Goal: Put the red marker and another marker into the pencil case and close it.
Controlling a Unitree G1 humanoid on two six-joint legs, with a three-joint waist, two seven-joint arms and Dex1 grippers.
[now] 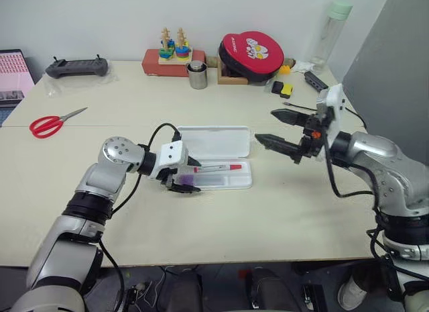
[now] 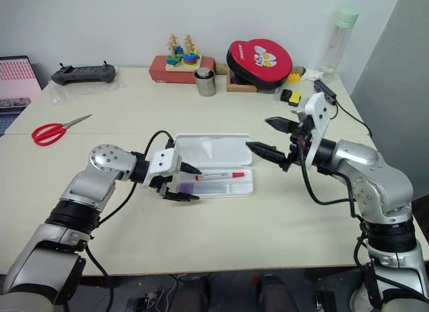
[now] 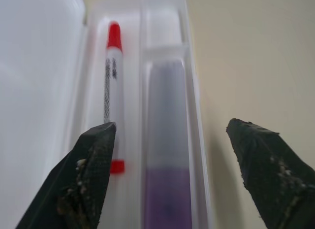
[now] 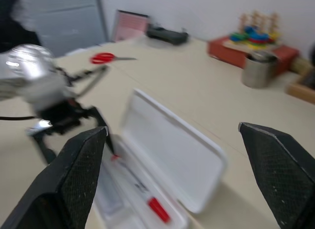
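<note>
The white pencil case (image 1: 214,141) lies open at mid-table, its lid flat behind the tray. The red marker (image 1: 218,168) rests in the tray's far slot, the lavender marker (image 1: 188,182) in the near slot. My left gripper (image 1: 194,176) is open over the tray's left end, its fingers either side of the lavender marker (image 3: 166,155), with the red marker (image 3: 112,86) beside it. My right gripper (image 1: 265,124) hovers open, holding nothing, just right of the case, above the table.
Red scissors (image 1: 50,124) lie at the left. Along the back stand a black controller (image 1: 77,68), a stacking toy on a red box (image 1: 173,54), a metal cup (image 1: 197,75), a red pouch (image 1: 251,54) and a water bottle (image 1: 332,33).
</note>
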